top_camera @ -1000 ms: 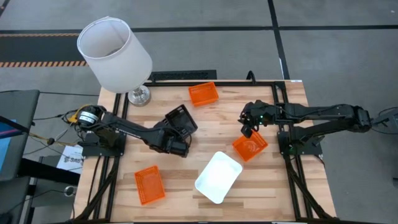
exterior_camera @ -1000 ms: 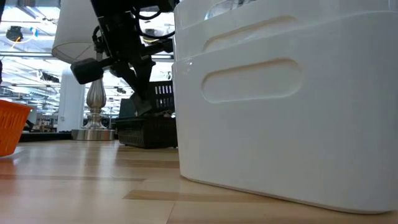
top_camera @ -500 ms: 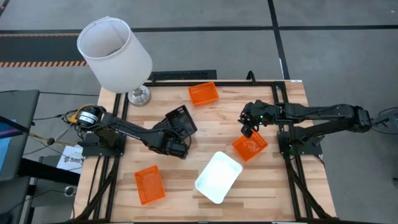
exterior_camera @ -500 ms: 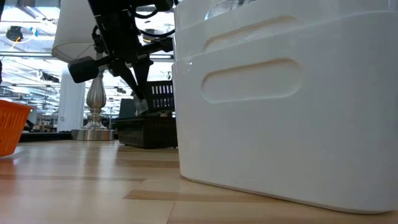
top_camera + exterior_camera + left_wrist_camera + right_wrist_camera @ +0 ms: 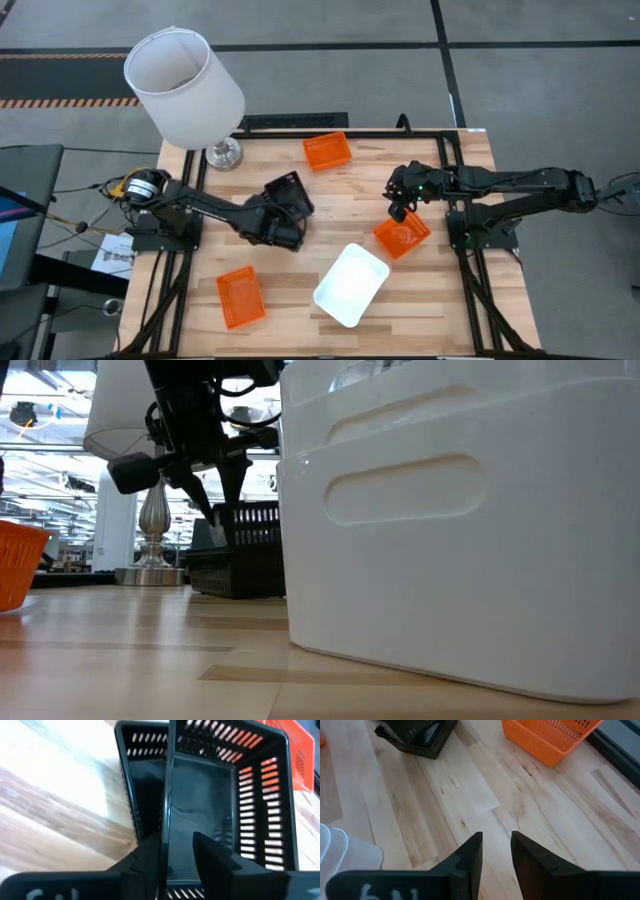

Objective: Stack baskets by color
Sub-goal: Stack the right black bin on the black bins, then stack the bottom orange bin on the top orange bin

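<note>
White baskets (image 5: 350, 284) stacked at near table edge, filling the low view. Orange basket (image 5: 240, 297) near-left corner, another orange basket (image 5: 402, 236) right of centre. Right gripper (image 5: 398, 207) hovers just beyond that one, fingers slightly apart, empty. Left gripper (image 5: 176, 851) mid-table, fingers narrowly apart astride the wall of a tilted black basket (image 5: 225, 805) sitting partly in a lower black basket (image 5: 140, 785); can't tell if it's pinched or loose. Third orange basket (image 5: 328, 151) at far edge. Table lamp (image 5: 185, 88) far-left corner.
</note>
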Controlling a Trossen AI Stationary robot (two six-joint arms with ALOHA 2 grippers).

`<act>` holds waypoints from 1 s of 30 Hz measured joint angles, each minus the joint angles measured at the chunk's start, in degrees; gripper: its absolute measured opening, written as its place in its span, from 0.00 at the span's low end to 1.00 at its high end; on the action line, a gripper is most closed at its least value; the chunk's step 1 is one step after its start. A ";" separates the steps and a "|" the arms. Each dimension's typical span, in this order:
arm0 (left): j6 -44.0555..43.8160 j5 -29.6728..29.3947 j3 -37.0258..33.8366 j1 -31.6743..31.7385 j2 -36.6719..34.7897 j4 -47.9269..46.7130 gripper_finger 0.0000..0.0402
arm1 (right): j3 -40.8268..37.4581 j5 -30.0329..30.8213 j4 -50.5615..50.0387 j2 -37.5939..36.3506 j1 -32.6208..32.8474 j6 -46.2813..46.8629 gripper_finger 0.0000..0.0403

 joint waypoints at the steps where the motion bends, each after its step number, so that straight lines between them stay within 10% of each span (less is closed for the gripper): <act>1: -0.06 -0.06 0.00 0.35 0.00 -0.42 0.27 | 0.00 0.00 0.00 0.01 0.01 0.00 0.31; 30: 0.13 -11.18 6.32 -3.19 -0.07 -9.29 0.28 | 0.00 -0.05 0.09 0.02 0.00 0.05 0.31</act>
